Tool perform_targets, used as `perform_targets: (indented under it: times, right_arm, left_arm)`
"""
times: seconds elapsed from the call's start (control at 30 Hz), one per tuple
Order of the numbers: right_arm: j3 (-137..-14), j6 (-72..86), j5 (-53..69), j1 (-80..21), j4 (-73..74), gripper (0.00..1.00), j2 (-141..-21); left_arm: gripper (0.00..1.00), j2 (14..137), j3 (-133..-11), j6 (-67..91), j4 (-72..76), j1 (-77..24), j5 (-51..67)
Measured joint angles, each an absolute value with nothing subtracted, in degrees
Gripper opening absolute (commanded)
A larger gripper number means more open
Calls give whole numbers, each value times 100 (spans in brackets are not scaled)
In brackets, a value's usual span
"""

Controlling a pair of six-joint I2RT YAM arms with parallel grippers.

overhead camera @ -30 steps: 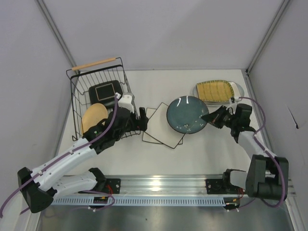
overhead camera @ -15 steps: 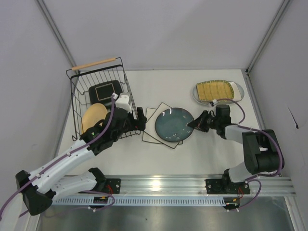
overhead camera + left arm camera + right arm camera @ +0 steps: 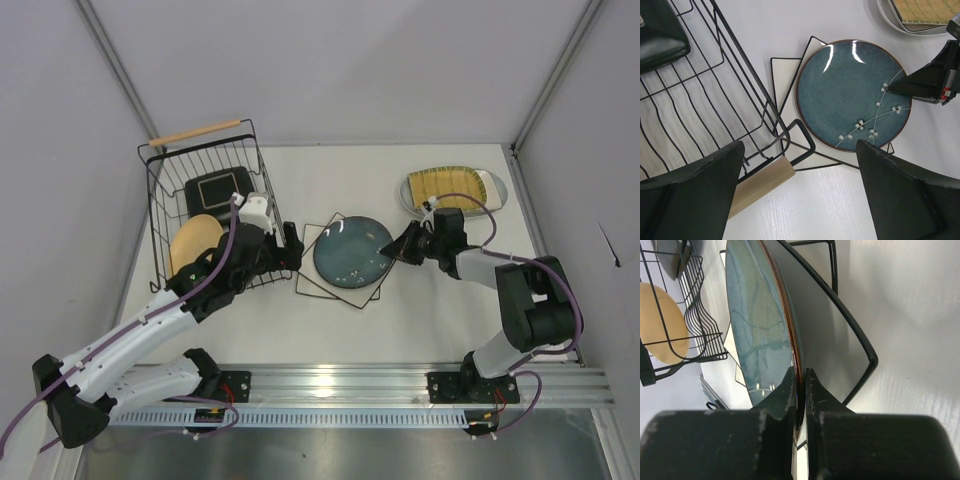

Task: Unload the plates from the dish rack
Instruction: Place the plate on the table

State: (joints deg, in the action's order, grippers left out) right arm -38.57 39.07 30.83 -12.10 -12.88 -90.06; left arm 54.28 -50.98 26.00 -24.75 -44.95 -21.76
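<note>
Right wrist view: right gripper [image 3: 800,376] is clenching the round dark teal speckled plate [image 3: 756,315] just ahead; left gripper [image 3: 799,147] is hanging released.

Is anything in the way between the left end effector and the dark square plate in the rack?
Yes. The wire side wall of the dish rack and its wooden handle lie between the open left end effector and the square plate.
</note>
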Motion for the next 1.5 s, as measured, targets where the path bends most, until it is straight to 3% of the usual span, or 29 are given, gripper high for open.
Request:
perform_targets:
  times: [0.3, 0.43, 0.6, 0.8, 0.9, 0.93, 0.97, 1.5]
  right_arm:
    - [-3835, 4045, 3020, -1352, -1280, 6, -9032]
    - [-3750, 4112, 2934, -1444, -1275, 19, -8903]
    - [-3632, 4073, 2755, -1520, -1050, 26, -8849]
    - [-3599, 4064, 2716, -1549, -864, 43, -8652]
    - [-3599, 4051, 2720, -1553, -792, 56, -8541]
    - [-3599, 4053, 2722, -1555, -753, 87, -8490]
    - [-3603, 4095, 2749, -1555, -716, 99, -8433]
    - [-3922, 3535, 1426, -1557, 1208, 100, -6930]
  left_arm:
    - [99, 5428, -5098, 2600, -2475, -4484, -2174]
    - [100, 5428, -5098, 2600, -2475, -4482, -2169]
    - [100, 5428, -5094, 2602, -2473, -4482, -2161]
    - [100, 5422, -5041, 2602, -2475, -4480, -2161]
    - [100, 5422, -5035, 2604, -2475, -4480, -2161]
    - [100, 5419, -5035, 2604, -2475, -4480, -2161]
    - [100, 5419, -5035, 2604, -2475, -4480, -2161]
    - [100, 5417, -5035, 2606, -2475, -4451, -2163]
